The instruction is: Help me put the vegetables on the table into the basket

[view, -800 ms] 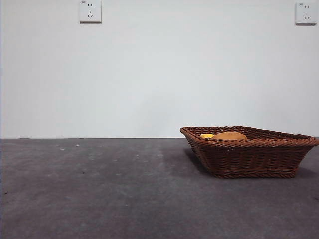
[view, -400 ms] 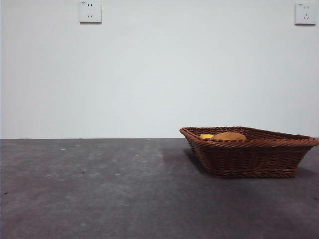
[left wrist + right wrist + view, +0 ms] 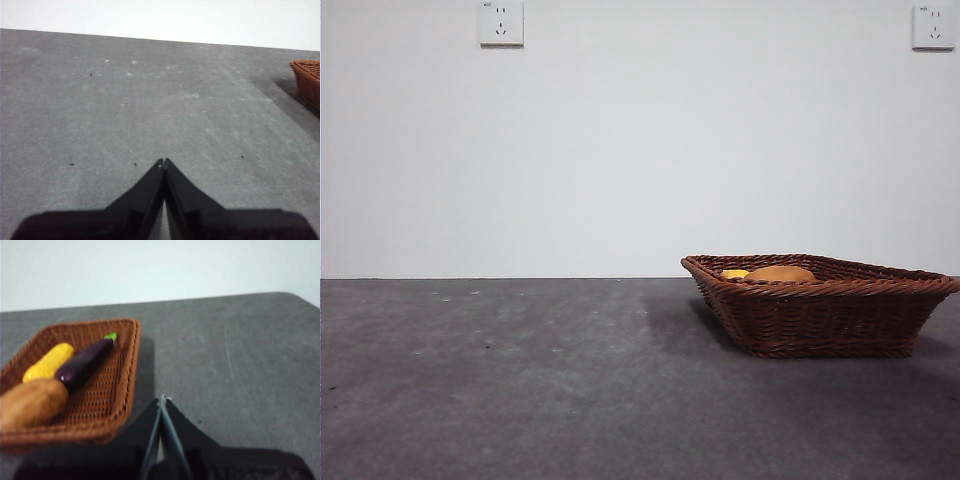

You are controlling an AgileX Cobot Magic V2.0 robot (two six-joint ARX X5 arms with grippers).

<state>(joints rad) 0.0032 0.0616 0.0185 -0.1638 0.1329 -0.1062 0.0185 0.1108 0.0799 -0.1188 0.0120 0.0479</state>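
Your basket sits on the right of the bench, holding the potato, eggplant and yellow vegetable. Your right gripper hangs just beside it, jaws closed on nothing. Your left gripper, also closed and empty, is well apart over bare bench.

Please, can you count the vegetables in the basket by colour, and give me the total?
Brown: 1, the large oval brown potato.
Dark purple: 1, the long dark purple eggplant with a green stem.
Yellow-orange: 1, the small oblong yellow-orange vegetable.
Total: 3, all lying inside the shallow brown woven wicker basket.
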